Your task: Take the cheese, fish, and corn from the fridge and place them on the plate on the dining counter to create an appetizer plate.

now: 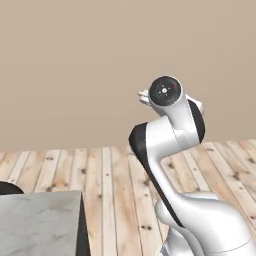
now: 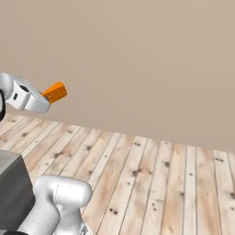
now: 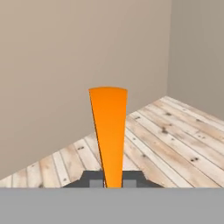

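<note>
Hand view looks along the end effector [image 3: 113, 183], which is clenched on the cheese [image 3: 109, 131]; the orange wedge stands out from between the fingertips toward a bare beige wall and plank floor. In the right base view the cheese [image 2: 55, 92] sticks out of the end effector [image 2: 43, 97] at the left, held high above the floor. In the left base view a corner of a marbled counter [image 1: 40, 222] shows at the near left, probably the dining counter. The carrying step looks in hand: cheese taken, not yet delivered. Next, I judge, the base must bring the plate into view, then the arm lowers the wedge over it before letting go.
</note>
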Tool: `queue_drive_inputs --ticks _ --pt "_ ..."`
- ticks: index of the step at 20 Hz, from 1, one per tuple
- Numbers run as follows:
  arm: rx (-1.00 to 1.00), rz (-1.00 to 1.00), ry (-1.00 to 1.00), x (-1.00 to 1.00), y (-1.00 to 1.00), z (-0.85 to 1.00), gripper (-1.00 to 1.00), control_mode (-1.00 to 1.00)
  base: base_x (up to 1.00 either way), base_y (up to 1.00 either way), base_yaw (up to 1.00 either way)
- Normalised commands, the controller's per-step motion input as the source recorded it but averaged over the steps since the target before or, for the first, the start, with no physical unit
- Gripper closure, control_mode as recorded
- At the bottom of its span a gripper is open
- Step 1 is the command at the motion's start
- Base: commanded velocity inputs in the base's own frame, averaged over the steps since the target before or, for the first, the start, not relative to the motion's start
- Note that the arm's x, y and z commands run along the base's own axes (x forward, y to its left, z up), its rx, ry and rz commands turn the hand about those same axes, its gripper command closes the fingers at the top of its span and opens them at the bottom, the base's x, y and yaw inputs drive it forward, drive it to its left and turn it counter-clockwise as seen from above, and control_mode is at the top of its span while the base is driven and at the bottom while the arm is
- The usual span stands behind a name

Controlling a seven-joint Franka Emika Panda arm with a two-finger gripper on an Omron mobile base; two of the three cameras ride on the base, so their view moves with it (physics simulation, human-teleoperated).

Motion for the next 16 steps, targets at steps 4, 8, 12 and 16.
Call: queue_drive_inputs --ticks 4,8,12,16 --pt "0.0 0.0 0.0 0.0 0.0 0.0 1.0 1.0 1.0 -0.3 0.37" --pt "0.0 0.0 0.0 0.0 0.0 0.0 1.0 1.0 0.93 -0.35 0.56" --pt "0.0 0.0 0.0 0.0 0.0 0.0 1.0 1.0 0.82 -0.34 0.65" --pt "0.0 0.0 0.0 0.0 0.0 0.0 1.0 1.0 0.63 -0.5 0.66"
